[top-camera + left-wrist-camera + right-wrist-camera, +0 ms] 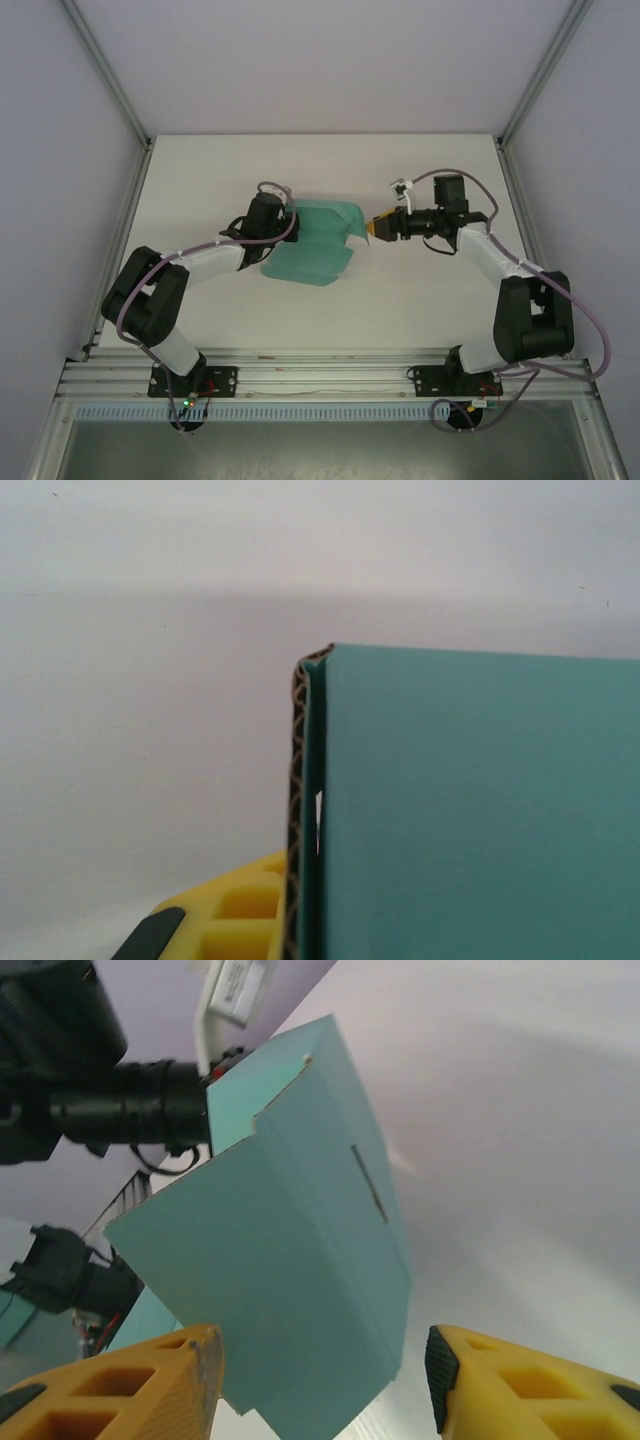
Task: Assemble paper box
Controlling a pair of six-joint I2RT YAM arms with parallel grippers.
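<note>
The teal-green paper box [318, 240] lies partly folded in the middle of the white table, with one panel raised. My left gripper [285, 225] is at its left edge and is shut on it. In the left wrist view the card [470, 810] stands on edge beside one yellow finger [235, 910]; the other finger is hidden behind it. My right gripper [372, 228] is at the box's right edge. In the right wrist view its jaws [322, 1370] stand apart around the lower corner of a raised panel [290, 1260], with a gap on the right side.
The left arm's black wrist [100, 1100] sits over the box's left end. Aluminium rails [320, 375] run along the near edge between the arm bases. Frame posts [125, 215] and white walls close the sides and back of the table [420, 300].
</note>
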